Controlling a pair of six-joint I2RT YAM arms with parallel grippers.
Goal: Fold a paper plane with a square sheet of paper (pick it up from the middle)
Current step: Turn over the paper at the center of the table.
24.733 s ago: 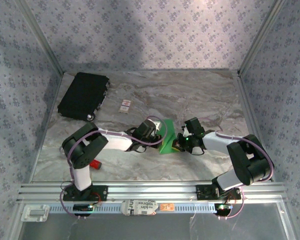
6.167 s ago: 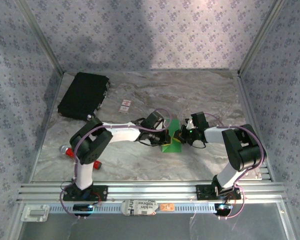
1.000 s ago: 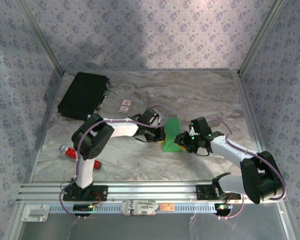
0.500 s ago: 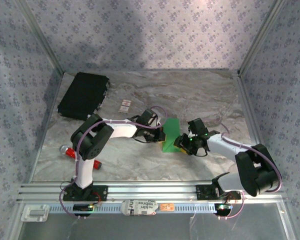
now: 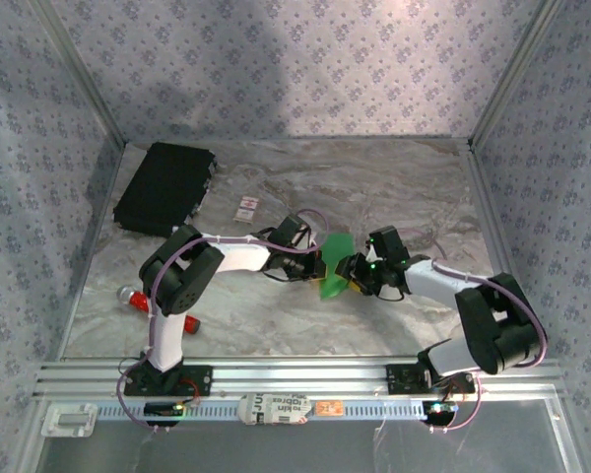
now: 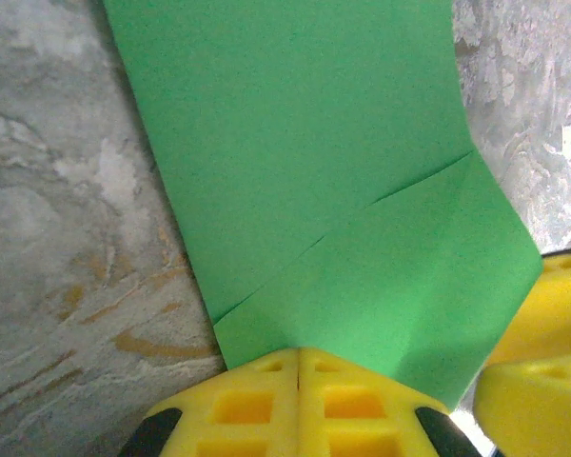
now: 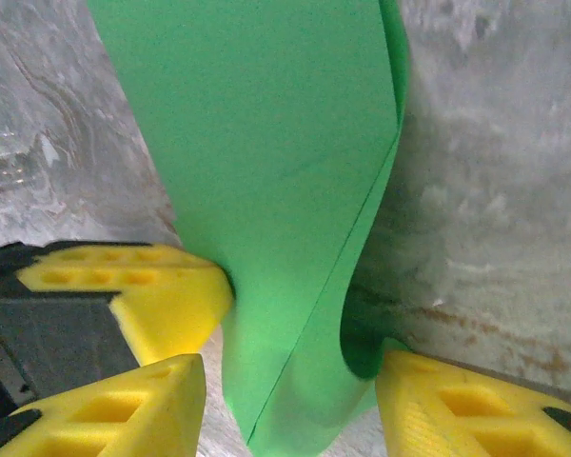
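Shut left claw pins the thin bright green paper sheet steady; half-open right claw straddles its fold, seemingly to crease it.

**Green sheet bows as right gripper closes in**

The green sheet, a flat strip a second ago, now stands bowed and shorter. The right gripper has pushed left to straddle its edge, jaws spread wider than before. The right arm has swung its elbow in from the far right.
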